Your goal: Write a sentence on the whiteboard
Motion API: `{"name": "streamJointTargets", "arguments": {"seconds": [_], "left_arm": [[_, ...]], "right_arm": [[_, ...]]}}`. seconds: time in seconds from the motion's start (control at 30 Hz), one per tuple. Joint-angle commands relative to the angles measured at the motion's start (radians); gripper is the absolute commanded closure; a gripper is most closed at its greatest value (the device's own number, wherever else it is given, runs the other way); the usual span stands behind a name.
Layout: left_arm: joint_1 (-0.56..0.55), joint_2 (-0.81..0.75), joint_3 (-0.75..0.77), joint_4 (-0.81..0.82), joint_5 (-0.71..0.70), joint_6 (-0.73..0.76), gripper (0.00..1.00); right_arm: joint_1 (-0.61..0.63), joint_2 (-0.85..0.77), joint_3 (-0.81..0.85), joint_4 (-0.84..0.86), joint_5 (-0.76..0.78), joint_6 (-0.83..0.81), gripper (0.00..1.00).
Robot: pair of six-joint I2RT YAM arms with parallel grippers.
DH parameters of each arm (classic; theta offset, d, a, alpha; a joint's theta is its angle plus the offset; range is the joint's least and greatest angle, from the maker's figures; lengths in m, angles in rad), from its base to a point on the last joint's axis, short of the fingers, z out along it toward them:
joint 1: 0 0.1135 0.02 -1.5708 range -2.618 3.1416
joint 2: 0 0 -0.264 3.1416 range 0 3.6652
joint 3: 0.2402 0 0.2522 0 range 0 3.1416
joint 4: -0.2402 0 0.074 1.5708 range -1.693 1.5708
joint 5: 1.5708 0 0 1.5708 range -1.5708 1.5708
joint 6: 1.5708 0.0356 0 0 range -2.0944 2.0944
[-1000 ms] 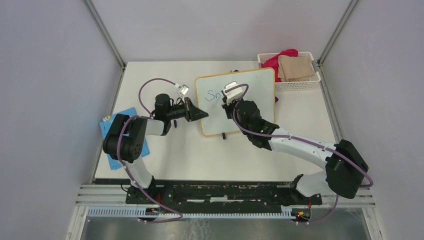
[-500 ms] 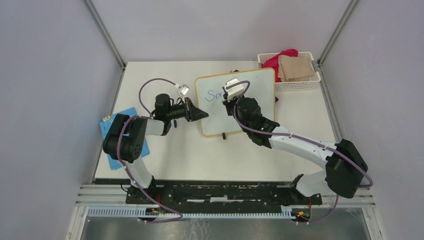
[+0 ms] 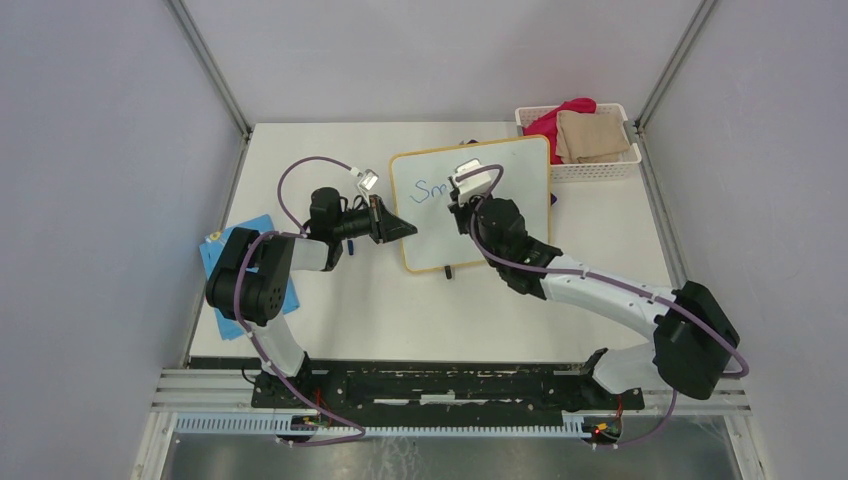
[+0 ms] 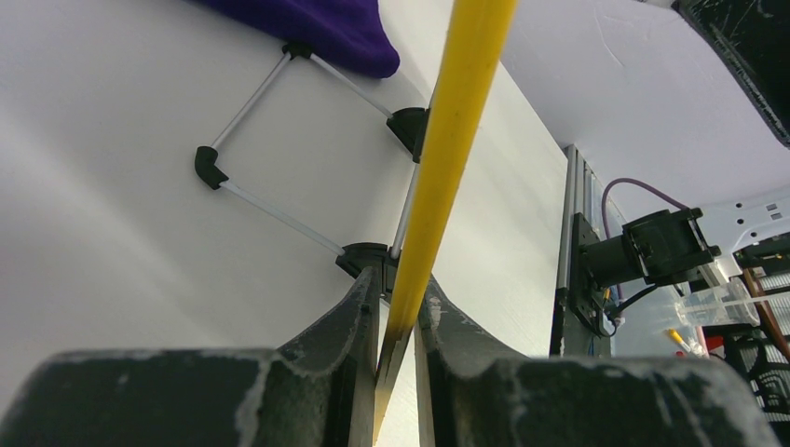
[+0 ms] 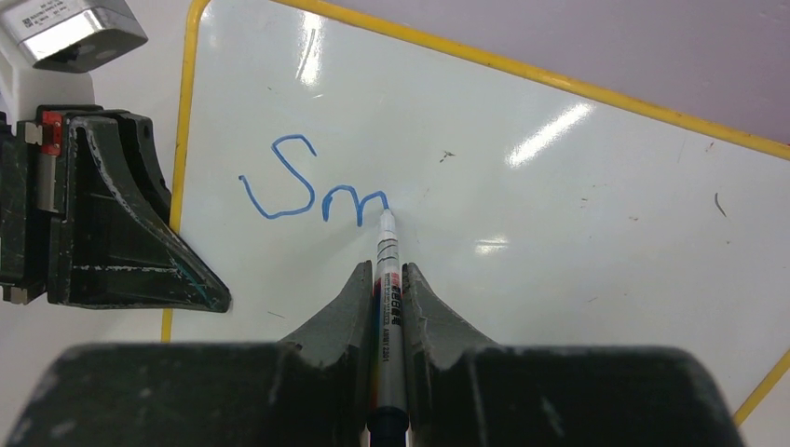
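Two letters down so far: "Sm", the start of the sentence (image 5: 317, 191), in blue at the upper left of the whiteboard (image 3: 425, 245). The board sits toward the far edge of the worktop, about midway across. Right gripper (image 5: 384, 272) clamped narrow on a marker (image 5: 388, 244), tip touching the board at the foot of the m's last stroke. Left gripper (image 4: 399, 284) pinched narrow on the yellow frame (image 4: 447, 140) at the board's left edge, steadying it. From the left wrist view the board looks lifted off the worktop on a thin-rodded stand (image 4: 279, 215); how much it tilts I cannot tell from that angle. Step in hand, as I judge it: writing the first word, early in the job, most of the board bare. Next move calls for carrying the tip a little rightward to start the following letter, with light even pressure on the same baseline, while the left hold takes the push so the board doesn't slide. Cloth-filled basket (image 3: 595, 172) at the far right corner, right beside the board.
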Motion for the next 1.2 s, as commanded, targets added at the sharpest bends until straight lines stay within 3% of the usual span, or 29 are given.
{"name": "streamJointTargets", "arguments": {"seconds": [0.0, 0.53, 1.17], "left_arm": [[-0.001, -0.033, -0.005, -0.023, -0.020, 0.045, 0.98], [-0.001, -0.036, -0.005, -0.029, -0.022, 0.048, 0.98], [-0.002, -0.037, -0.004, -0.036, -0.022, 0.052, 0.98]], "right_arm": [[-0.015, -0.031, -0.038, 0.007, 0.021, 0.001, 1.00], [-0.015, -0.125, -0.049, 0.036, -0.001, 0.015, 1.00], [-0.027, -0.075, 0.011, 0.045, -0.029, 0.018, 1.00]]}}
